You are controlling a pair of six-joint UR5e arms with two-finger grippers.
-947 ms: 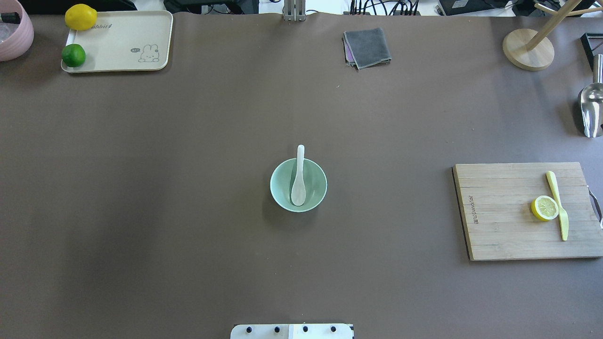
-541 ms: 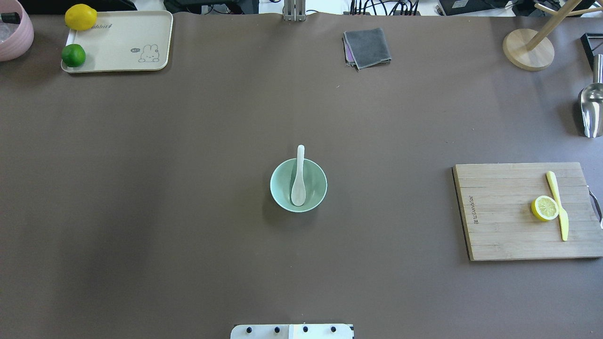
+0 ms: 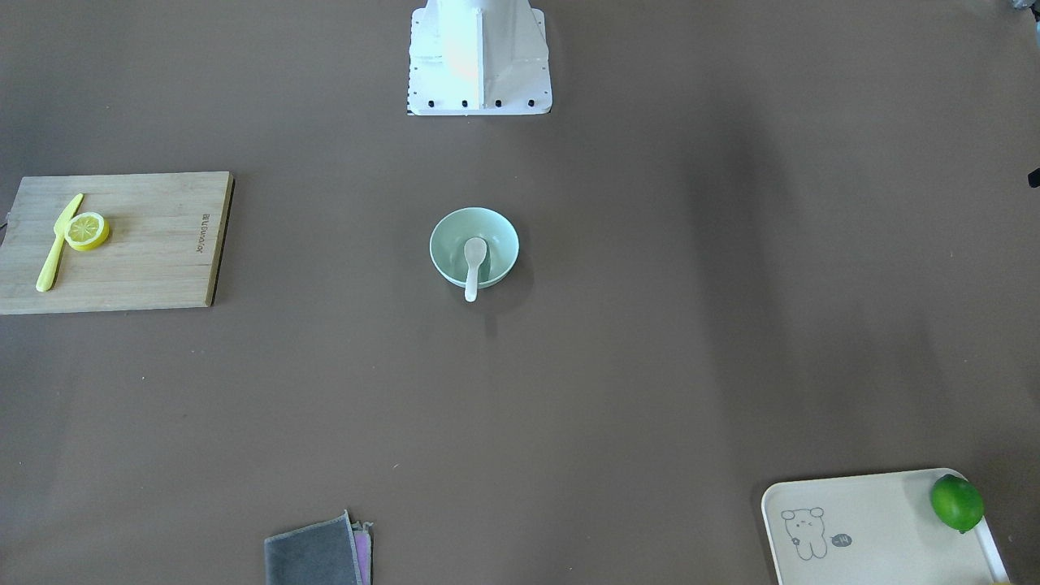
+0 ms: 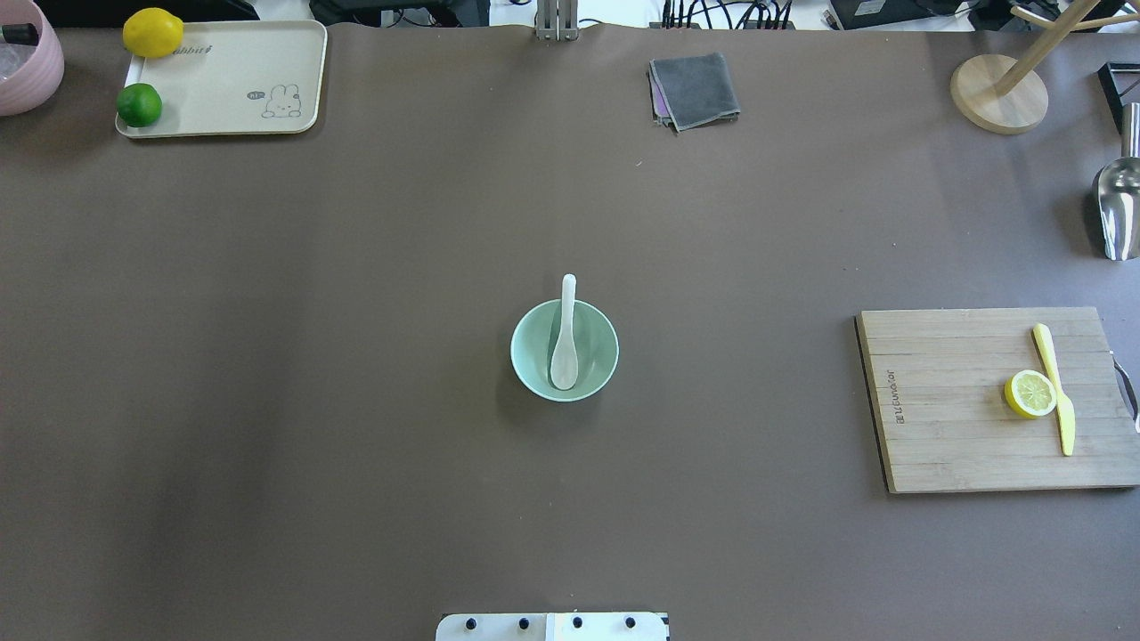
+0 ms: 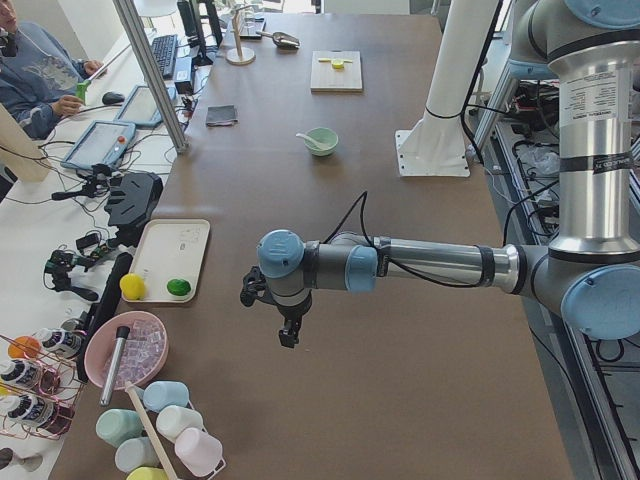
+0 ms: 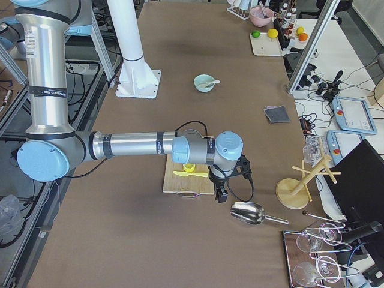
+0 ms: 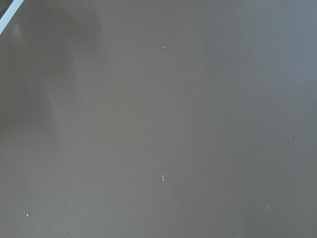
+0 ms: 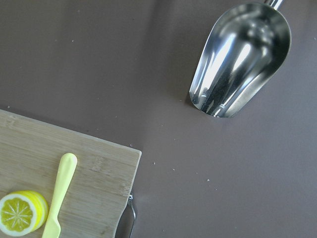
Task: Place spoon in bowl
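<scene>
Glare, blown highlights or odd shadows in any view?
Right wrist view: bright specular streaks inside the shiny steel scoop. Front-facing view: the white robot base is nearly blown out, with a warm tint. Overhead view: broad soft dark bands across the brown table; the pale mint-green bowl throws a soft shadow. Left wrist view: featureless table only, specks sharp.

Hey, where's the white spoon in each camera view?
Front-facing: spoon at centre, handle toward the bottom edge.
Overhead: spoon at centre, handle toward the top edge.
Exterior left: spoon far, top middle.
Exterior right: spoon far, top middle.
Left wrist: not in view.
Right wrist: not in view.
Shared landmark: the mint-green bowl holding it.
</scene>
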